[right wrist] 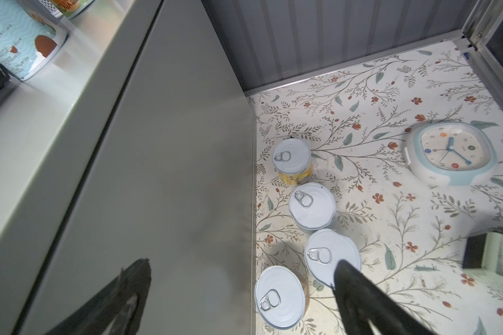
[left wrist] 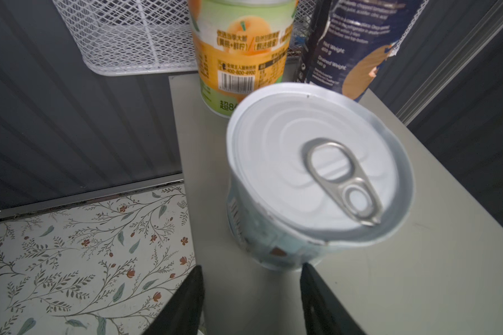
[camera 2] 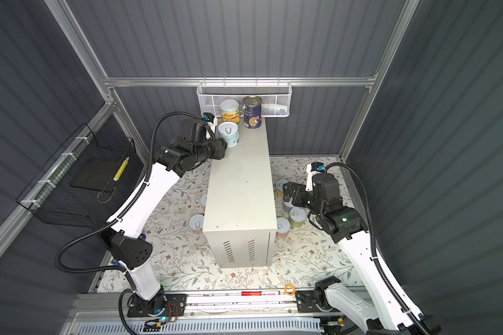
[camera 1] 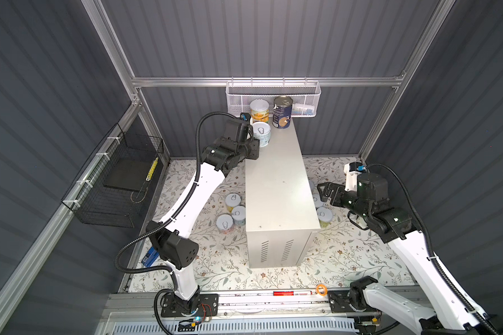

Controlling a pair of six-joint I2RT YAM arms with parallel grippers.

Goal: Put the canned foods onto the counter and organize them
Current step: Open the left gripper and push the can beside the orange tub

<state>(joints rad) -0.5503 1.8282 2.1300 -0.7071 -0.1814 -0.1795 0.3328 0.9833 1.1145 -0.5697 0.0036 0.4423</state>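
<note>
The tall white metal box worktop (camera 1: 276,185) stands on the floral-patterned floor mat (camera 1: 346,261). At its far end stand three cans: a pale blue pull-tab can (camera 1: 261,134), a yellow-orange labelled can (camera 1: 259,111) and a taller dark navy can (camera 1: 282,116). On the mat, three white-lidded cans (camera 1: 232,213) sit left of it, four (right wrist: 305,220) right, near a pale blue clock (right wrist: 450,153).

Three cans (camera 1: 261,134) upright at counter (camera 1: 279,185) far end; seven cans (right wrist: 311,206) on floor beside it.
</note>
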